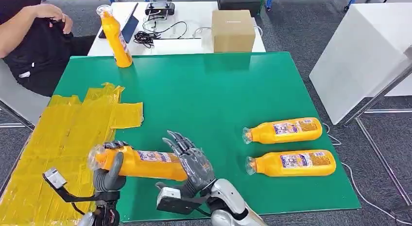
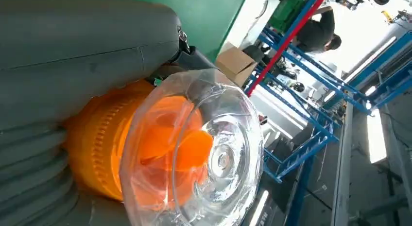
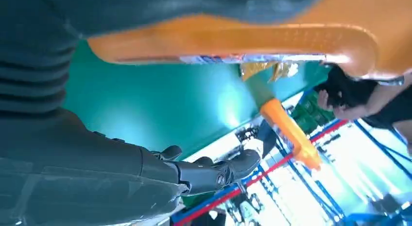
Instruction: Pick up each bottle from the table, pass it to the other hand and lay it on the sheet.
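Orange plastic, glossy and smooth, makes up the long bottle with a clear cap and printed label [image 1: 145,163] that hangs level above the near edge of the green worktop [image 1: 214,95], between the robot's two hands. The left hand [image 1: 109,170] grips the neck just behind the clear cap [image 2: 204,148], thumb and fingers curled round it. The right hand [image 1: 192,163] is at the bottle's base end with its fingers spread and raised against the body; whether it bears any weight I cannot tell. The crinkled yellow sheet [image 1: 63,133] lies on the worktop's left side, just beside the left hand.

Judging by its look, the bottle is stiff and probably full, so fairly heavy for a grip at the neck, and its slick wall may slip; the ridged neck and the labelled middle seem the surest holds. Two more orange bottles lying flat [image 1: 286,146] wait on the right, and one upright orange bottle [image 1: 116,39] stands at the far left corner.
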Robot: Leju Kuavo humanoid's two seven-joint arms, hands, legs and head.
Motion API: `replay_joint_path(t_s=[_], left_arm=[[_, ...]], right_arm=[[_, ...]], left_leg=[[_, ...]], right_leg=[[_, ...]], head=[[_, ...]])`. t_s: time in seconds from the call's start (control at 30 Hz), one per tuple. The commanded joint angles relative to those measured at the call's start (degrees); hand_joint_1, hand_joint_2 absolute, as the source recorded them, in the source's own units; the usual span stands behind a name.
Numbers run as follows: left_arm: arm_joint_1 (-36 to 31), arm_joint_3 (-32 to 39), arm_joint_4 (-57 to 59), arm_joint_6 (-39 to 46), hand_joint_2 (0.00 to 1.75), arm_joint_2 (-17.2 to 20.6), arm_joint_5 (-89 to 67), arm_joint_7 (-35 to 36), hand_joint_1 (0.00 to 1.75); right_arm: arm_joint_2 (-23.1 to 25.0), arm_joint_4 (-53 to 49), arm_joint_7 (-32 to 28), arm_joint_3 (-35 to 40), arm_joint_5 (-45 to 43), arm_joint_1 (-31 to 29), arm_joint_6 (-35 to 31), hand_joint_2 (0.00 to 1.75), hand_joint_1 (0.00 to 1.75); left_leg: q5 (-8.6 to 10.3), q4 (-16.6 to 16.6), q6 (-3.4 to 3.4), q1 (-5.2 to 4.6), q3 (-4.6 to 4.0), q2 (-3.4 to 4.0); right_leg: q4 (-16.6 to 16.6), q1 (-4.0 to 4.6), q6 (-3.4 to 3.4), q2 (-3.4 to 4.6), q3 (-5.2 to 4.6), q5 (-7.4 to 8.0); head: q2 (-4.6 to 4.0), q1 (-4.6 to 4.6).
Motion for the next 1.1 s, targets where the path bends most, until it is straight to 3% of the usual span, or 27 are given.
replay_joint_path(t_s=[0.03,0.2,0.4,0.57,0.8,1.1], left_arm=[[-0.11,1.35,-4.48,2.91,1.75,0.53,-5.52,-2.44,1.75],[-0.5,1.08,-5.91,6.8,1.75,1.01,-11.52,-5.29,1.75],[-5.08,-1.44,-15.37,34.31,1.75,5.45,-45.9,-10.58,1.75],[-7.41,-3.98,-16.44,46.89,1.75,8.98,-74.35,-3.14,1.75],[-11.48,-7.53,-4.08,49.25,1.75,14.17,-101.05,12.06,1.75],[-17.07,-13.85,16.14,40.72,1.75,17.79,-112.67,19.02,1.75]], right_arm=[[-3.54,-6.36,-0.82,-3.45,0.48,2.85,-1.83,0.0,0.0],[-3.67,-7.36,-1.12,-4.18,0.92,3.75,-2.45,0.0,0.0],[-5.95,-14.33,-0.66,-7.17,2.84,8.51,-2.36,0.0,0.0],[-4.63,-14.9,-0.09,-7.44,3.39,7.83,-0.32,0.0,0.0],[-4.4,-14.67,0.57,-7.79,2.74,5.89,2.29,0.0,0.0],[-3.85,-14.08,1.55,-6.49,2.07,3.61,5.17,0.0,0.0]], left_leg=[[-0.21,0.03,-0.04,0.05,0.26,-0.06],[-0.05,-0.02,-0.03,0.0,0.06,0.0],[-0.05,0.07,-0.05,0.06,-0.06,-0.27],[-0.07,0.04,-0.05,0.03,0.03,-0.09],[0.0,-0.08,-0.04,-0.01,0.14,-0.08],[0.0,-0.15,-0.06,-0.01,0.29,-0.12]], right_leg=[[-0.06,0.05,0.04,-0.11,0.34,-0.2],[-0.03,0.01,0.02,-0.01,0.09,-0.04],[0.03,0.05,0.0,-0.28,0.04,-0.11],[0.03,0.04,0.0,-0.1,0.06,-0.09],[-0.06,-0.01,0.01,-0.09,0.15,-0.03],[-0.12,-0.01,0.0,-0.14,0.32,-0.06]], head=[[0.0,0.0],[0.0,0.0],[0.0,0.0],[0.0,-0.02],[0.0,0.0],[0.0,0.0]])
